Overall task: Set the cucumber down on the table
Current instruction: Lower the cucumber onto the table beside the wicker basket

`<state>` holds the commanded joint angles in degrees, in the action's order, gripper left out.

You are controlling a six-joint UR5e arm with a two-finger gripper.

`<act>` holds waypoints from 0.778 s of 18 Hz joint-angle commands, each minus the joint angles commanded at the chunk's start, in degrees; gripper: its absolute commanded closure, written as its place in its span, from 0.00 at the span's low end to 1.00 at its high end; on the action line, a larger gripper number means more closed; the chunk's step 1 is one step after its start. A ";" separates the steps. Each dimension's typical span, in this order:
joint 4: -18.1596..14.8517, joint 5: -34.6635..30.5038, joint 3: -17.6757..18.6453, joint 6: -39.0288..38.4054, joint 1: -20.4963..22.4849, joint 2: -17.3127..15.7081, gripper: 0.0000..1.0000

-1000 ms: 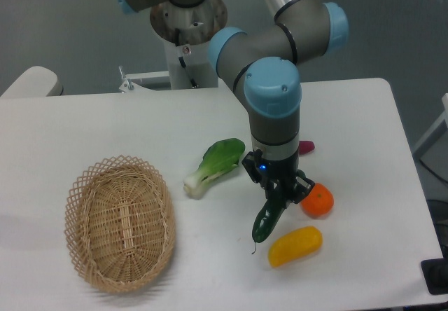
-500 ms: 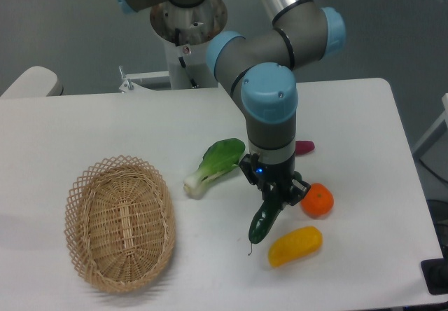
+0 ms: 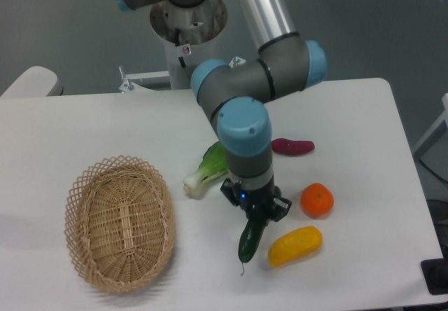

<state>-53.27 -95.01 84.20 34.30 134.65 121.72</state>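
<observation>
Near the front of the white table [image 3: 91,125], the robot's hand [image 3: 255,210] points straight down, its two fingers clamped on the upper end of a dark green cucumber [image 3: 250,239]. That cucumber hangs tilted below the hand, thin stem tip lowest, close to the table; contact cannot be judged. Just right of the hand lies a yellow fruit [image 3: 295,246], with an orange [image 3: 317,200] beyond it and a purple vegetable [image 3: 292,146] farther back. A bok choy [image 3: 206,172] lies behind-left of the hand, and a wicker basket [image 3: 120,221] sits well left.
</observation>
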 joint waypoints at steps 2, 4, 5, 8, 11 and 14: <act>0.89 0.00 -0.35 -2.47 -1.40 1.58 0.63; 0.98 0.09 -0.79 -3.88 -2.37 2.73 0.63; 0.98 0.09 -0.97 -3.97 -2.90 3.26 0.63; 0.98 0.18 -0.97 -3.80 -4.22 4.49 0.63; 1.06 0.18 -0.97 -3.71 -5.18 5.72 0.62; 1.15 0.09 -0.88 -3.19 -5.37 6.51 0.62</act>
<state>-52.12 -94.92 83.32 31.11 129.29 128.23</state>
